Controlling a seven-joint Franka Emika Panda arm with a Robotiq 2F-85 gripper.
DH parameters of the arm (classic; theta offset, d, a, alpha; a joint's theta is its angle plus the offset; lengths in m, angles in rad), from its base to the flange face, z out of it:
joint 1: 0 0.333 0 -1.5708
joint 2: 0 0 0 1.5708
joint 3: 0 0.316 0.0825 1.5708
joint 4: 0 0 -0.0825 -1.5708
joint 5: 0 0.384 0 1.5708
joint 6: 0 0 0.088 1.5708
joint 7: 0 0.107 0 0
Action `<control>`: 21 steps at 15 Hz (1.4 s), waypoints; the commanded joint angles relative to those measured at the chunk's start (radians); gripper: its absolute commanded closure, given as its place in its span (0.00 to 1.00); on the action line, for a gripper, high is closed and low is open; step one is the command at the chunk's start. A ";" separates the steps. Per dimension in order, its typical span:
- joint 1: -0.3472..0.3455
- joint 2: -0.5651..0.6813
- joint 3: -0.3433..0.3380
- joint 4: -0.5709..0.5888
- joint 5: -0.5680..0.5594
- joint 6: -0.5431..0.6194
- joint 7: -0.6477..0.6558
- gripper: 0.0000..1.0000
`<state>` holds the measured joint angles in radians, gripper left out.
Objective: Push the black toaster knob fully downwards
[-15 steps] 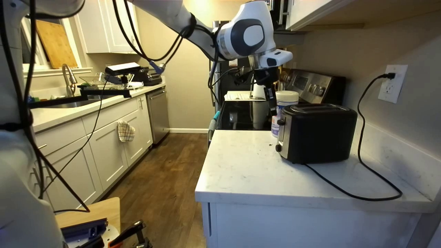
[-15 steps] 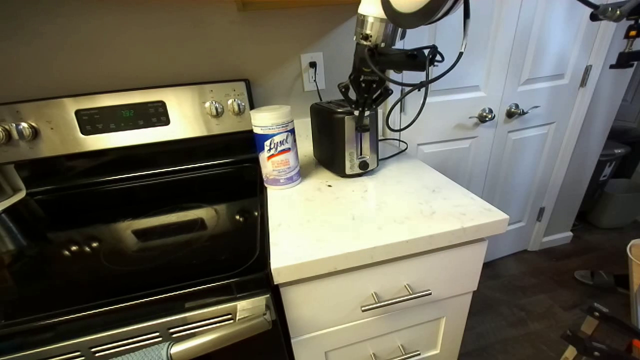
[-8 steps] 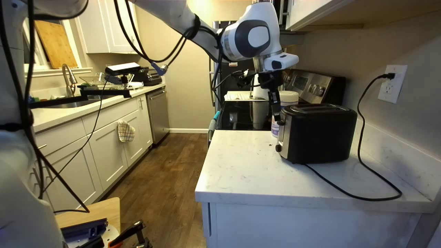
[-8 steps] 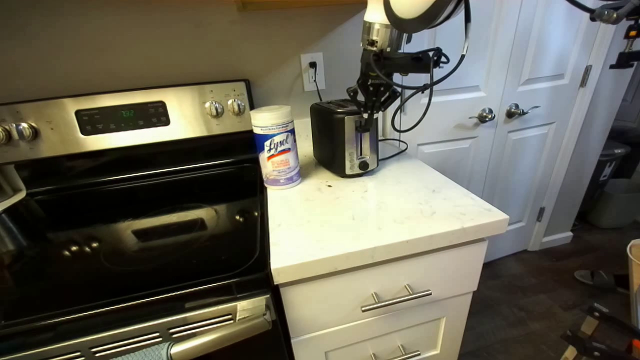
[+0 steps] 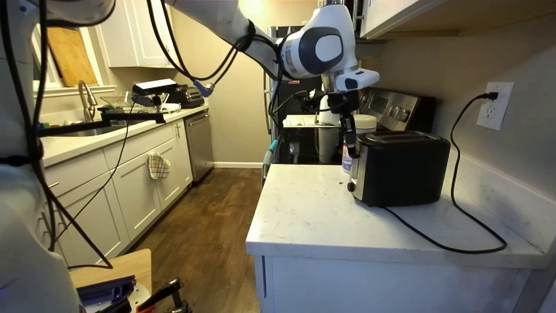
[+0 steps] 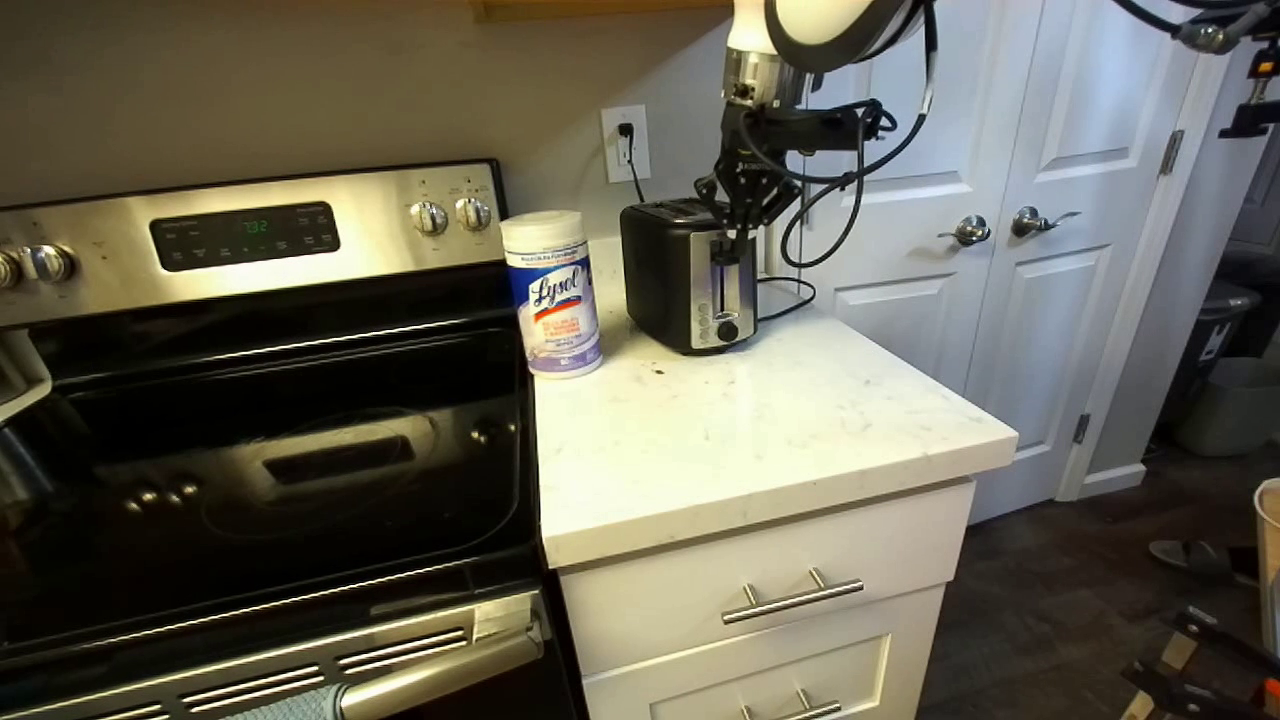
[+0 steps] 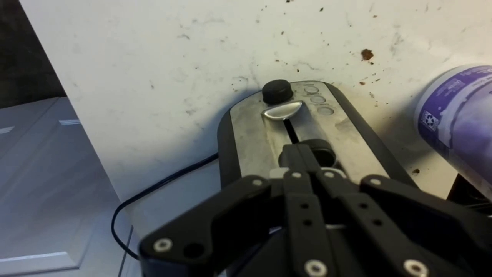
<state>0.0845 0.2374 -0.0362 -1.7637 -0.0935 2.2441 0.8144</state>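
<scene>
Pointing down with its two fingers point(image 7: 293, 159) pressed together and nothing seen between them, the black jointed gripper point(image 7: 301, 154) stands right at the round black knob point(image 7: 327, 152) on the brushed-metal end panel point(image 7: 246, 142) of the black box-shaped toaster point(image 6: 665, 270). Beneath the knob a narrow black slot point(image 7: 291, 130) runs down to a half-round silvery lip point(image 7: 283, 110), with a stubby black dial point(image 7: 277, 91) below. The toaster sits upright near the back edge of the white, grey-flecked counter point(image 6: 760, 430), its panel facing the front edge above the white flat-fronted drawer point(image 6: 770, 555); its thin black cord point(image 5: 469, 251) loops near the edge opposite the stainless-and-black stove point(image 6: 250, 380). By the counter's stove-side edge stands a white cylindrical container with a blue-and-purple label point(image 6: 555, 295), apart from the toaster. The step in hand looks to be the start of the press: the knob seems to be high on its slot, with most of its travel left. The next move calls for a straight push down along the panel, close enough that the fingers do not slip off the knob. Whether they touch it is hard to make out: in both exterior views black merges with black, and in the wrist view the fingers cover part of the knob and the slot's upper end. That view's right border cuts off the container.
</scene>
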 commanded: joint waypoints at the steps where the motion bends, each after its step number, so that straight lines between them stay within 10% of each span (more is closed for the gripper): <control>1: 0.001 0.022 -0.001 0.044 0.010 -0.026 0.014 0.99; 21: 0.011 0.244 -0.004 0.150 0.079 -0.055 0.009 0.99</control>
<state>0.0937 0.4148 -0.0343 -1.6412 -0.0420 2.1889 0.8144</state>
